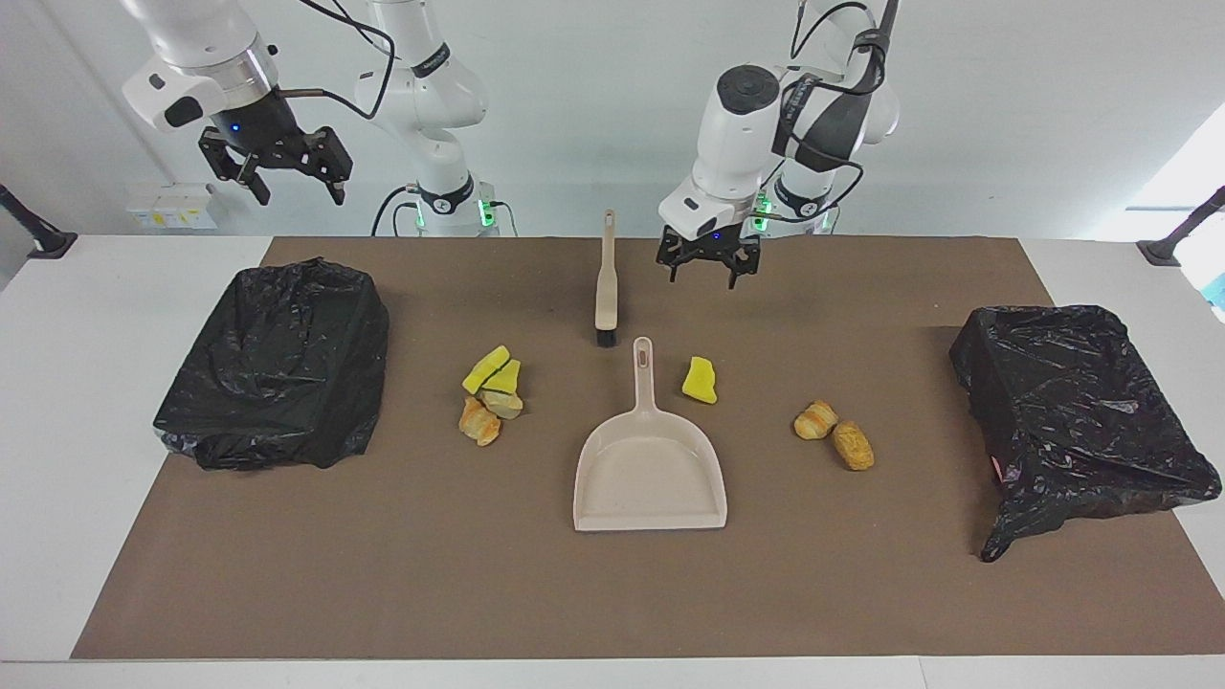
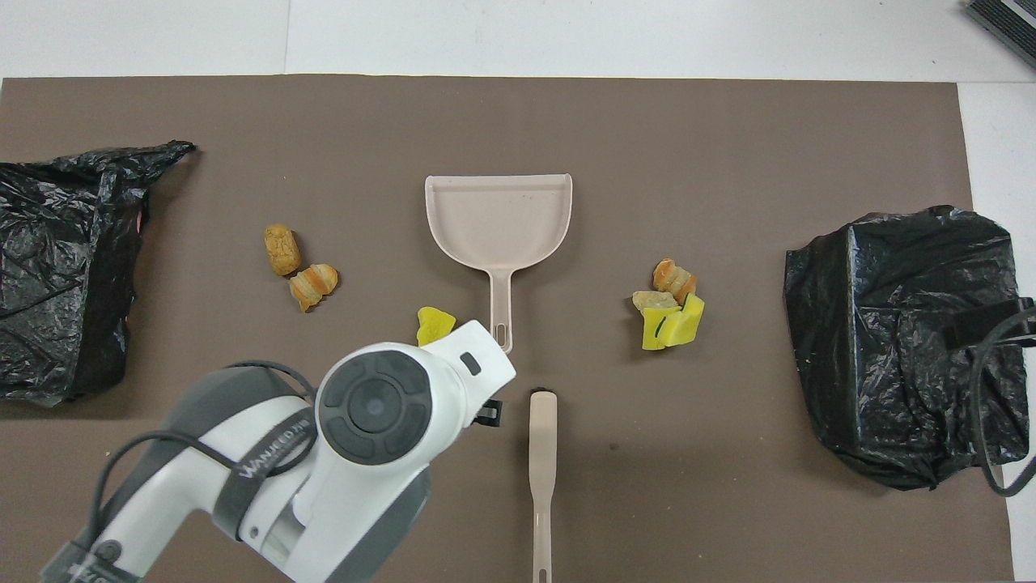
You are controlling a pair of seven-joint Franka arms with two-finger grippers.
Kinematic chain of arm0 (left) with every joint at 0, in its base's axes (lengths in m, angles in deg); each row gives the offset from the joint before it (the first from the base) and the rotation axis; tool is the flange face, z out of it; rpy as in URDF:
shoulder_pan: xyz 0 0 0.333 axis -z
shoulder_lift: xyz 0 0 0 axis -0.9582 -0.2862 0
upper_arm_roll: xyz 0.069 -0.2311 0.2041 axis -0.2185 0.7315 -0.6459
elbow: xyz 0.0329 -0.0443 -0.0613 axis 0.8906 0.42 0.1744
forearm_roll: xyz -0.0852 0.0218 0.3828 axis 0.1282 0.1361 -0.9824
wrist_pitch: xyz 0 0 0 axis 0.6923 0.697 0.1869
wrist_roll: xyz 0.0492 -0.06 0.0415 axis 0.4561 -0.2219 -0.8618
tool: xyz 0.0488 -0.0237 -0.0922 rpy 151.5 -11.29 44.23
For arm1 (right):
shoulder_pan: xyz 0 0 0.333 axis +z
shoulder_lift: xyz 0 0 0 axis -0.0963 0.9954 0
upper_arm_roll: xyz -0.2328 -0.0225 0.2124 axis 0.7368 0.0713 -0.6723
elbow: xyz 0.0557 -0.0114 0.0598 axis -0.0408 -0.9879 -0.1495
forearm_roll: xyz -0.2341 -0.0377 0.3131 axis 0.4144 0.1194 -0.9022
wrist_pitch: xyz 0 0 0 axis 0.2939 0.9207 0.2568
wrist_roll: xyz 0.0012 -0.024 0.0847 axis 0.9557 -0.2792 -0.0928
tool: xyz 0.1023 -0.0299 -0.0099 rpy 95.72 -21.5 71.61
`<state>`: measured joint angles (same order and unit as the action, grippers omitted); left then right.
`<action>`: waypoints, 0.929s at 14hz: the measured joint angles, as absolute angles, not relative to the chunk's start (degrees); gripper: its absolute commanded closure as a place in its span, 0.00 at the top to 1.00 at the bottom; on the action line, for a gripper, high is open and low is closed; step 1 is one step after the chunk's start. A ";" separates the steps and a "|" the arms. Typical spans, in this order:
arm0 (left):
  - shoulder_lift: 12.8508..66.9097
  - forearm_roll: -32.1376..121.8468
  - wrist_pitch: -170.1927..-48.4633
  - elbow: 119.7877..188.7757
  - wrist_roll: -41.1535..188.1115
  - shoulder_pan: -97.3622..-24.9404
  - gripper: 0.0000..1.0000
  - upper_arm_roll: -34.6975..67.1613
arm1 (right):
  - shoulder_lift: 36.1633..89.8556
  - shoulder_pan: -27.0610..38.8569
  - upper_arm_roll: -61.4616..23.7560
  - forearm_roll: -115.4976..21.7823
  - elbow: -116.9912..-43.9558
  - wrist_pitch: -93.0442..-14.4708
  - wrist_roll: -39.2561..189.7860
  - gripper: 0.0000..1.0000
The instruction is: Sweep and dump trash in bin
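Left gripper (image 1: 709, 271) with fingers spread and empty, hanging in the air over the brown mat (image 1: 402, 574), just beside the brush (image 1: 605, 279) toward the left arm's end of the table, touching nothing. In the overhead view, mostly hidden under its own white arm, with only a dark tip showing beside the brush head. Right gripper (image 1: 278, 172) with fingers apart and empty, raised high over the robots' edge of the table near the black-bagged bin (image 1: 278, 364) at the right arm's end, waiting.

Beige dustpan (image 1: 649, 469) flat on the mat at the middle, handle toward the robots, brush lying just nearer to the robots than the handle tip. Trash loose on the mat: one yellow-green sponge wedge (image 1: 701, 380) just beside the dustpan handle; two tan bread lumps (image 1: 834, 433) touching each other, toward the left arm's end; a small heap of sponge wedges and bread lumps (image 1: 491, 394) toward the right arm's end. Second black-bagged bin (image 1: 1072, 402) at the left arm's end of the table
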<state>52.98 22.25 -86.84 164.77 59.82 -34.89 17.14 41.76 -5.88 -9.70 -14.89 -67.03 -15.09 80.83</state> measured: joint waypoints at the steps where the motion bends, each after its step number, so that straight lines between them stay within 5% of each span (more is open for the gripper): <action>1: 52.96 22.25 -88.20 166.48 57.34 -32.76 1.00 17.18 | 41.72 -5.88 -9.70 -14.89 -67.09 -15.09 80.83 1.00; 13: 51.69 22.25 -96.11 172.72 45.56 -13.70 1.00 17.20 | 40.56 -6.01 -9.39 -14.89 -68.88 -15.09 80.83 1.00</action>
